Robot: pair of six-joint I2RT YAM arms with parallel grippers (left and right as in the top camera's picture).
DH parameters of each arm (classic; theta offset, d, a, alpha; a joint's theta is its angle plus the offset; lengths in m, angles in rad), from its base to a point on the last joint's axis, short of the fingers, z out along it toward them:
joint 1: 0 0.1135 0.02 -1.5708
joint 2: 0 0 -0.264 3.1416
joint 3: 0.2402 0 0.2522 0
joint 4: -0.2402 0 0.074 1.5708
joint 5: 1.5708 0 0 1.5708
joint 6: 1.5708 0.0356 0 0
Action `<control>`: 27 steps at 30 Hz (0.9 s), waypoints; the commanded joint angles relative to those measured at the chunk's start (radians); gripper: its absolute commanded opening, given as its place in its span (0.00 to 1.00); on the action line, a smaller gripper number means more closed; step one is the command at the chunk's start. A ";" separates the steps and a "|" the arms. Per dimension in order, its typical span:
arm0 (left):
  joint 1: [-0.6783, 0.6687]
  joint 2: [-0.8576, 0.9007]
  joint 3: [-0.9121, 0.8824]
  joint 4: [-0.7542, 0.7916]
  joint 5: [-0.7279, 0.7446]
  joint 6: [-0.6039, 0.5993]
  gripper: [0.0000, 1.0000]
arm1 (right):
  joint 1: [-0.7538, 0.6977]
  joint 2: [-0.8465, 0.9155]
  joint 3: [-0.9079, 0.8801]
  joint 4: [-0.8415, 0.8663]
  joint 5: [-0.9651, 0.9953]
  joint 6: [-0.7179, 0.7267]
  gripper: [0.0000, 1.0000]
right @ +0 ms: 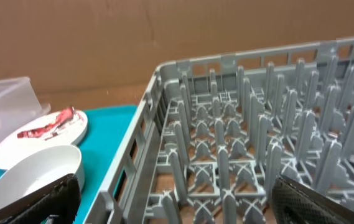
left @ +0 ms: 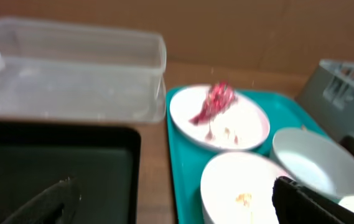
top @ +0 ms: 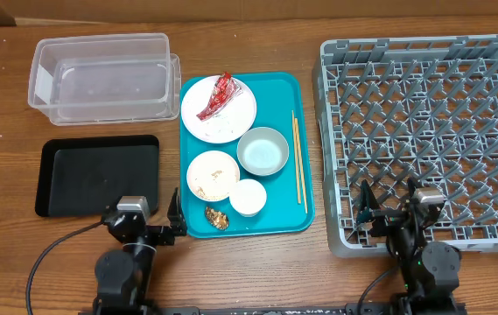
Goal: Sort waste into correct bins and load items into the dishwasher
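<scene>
left gripper point(top: 143, 219) and right gripper point(top: 395, 210) are both hanging spread wide and empty, staging either side of the teal tray point(top: 305, 157), since the red wrapper point(top: 218, 94) is lying on the white plate point(top: 231, 124) there and the dish rack point(top: 424, 42) is sitting unloaded.

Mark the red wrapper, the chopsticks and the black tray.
red wrapper point(top: 217, 95), overhead view, middle of the crumpled foil
chopsticks point(top: 298, 162), overhead view, mid-length of the pair
black tray point(top: 98, 175), overhead view, bare floor
</scene>
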 commanded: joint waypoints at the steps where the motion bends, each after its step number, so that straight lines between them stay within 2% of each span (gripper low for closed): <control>1: 0.010 0.106 0.084 -0.016 0.004 -0.027 1.00 | -0.003 0.063 0.123 -0.029 0.000 0.011 1.00; 7: 0.010 0.377 0.256 -0.018 0.005 -0.026 1.00 | -0.003 0.235 0.307 -0.119 0.002 0.011 1.00; 12: 0.010 0.634 0.483 -0.087 0.108 0.013 1.00 | -0.003 0.422 0.544 -0.320 -0.010 0.011 1.00; 16: 0.010 0.809 0.694 -0.263 0.116 0.037 1.00 | -0.003 0.577 0.752 -0.551 -0.010 0.011 1.00; 20: 0.010 0.945 0.907 -0.513 0.116 0.038 1.00 | -0.003 0.703 0.933 -0.758 -0.010 0.011 1.00; 23: 0.010 1.011 1.033 -0.672 0.092 0.038 1.00 | -0.003 0.758 0.977 -0.785 -0.021 0.011 1.00; 27: 0.010 1.043 1.056 -0.699 0.083 0.037 1.00 | -0.003 0.819 0.975 -0.853 -0.054 0.011 1.00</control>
